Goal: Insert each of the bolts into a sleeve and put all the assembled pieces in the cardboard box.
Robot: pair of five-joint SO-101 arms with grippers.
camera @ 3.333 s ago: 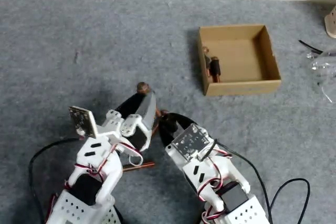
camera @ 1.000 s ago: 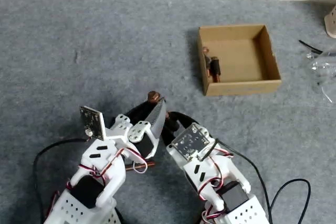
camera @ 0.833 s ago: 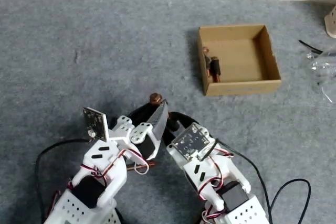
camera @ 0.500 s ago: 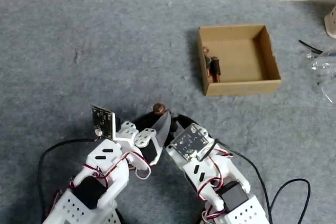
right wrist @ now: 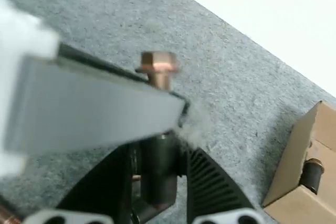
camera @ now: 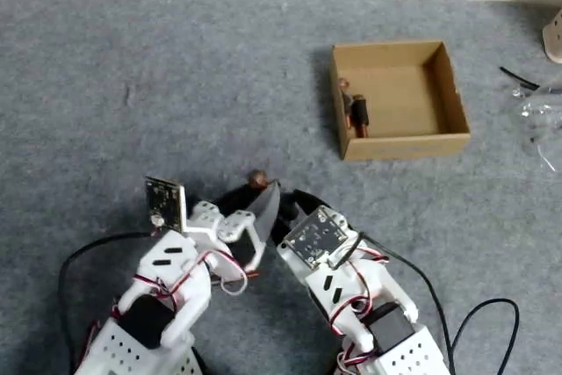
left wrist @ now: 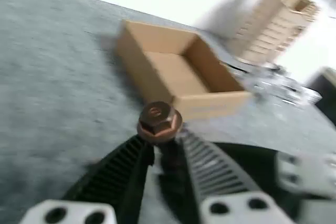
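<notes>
My left gripper (camera: 261, 192) (left wrist: 163, 142) is slightly open around a copper bolt (camera: 256, 178) (left wrist: 159, 120) just below its hex head. My right gripper (camera: 285, 205) (right wrist: 157, 156) is shut on a black sleeve (right wrist: 157, 174), held upright. The bolt (right wrist: 157, 64) stands straight above the sleeve. A left finger (right wrist: 94, 114) crosses in front and hides where they meet. The cardboard box (camera: 443, 85) (left wrist: 157, 38) sits on the carpet far right of both grippers. An assembled piece (camera: 357, 112) (right wrist: 313, 170) lies against the box's left wall.
A loose bolt (camera: 252, 274) lies on the grey carpet under the left arm, mostly hidden. Clear plastic and cables (camera: 536, 103) lie at the right edge beyond the box. A pale wooden rack (left wrist: 273, 17) stands behind the box.
My left gripper has carried the bolt right and towards the right gripper, bringing it above the sleeve. The right arm has barely moved.
</notes>
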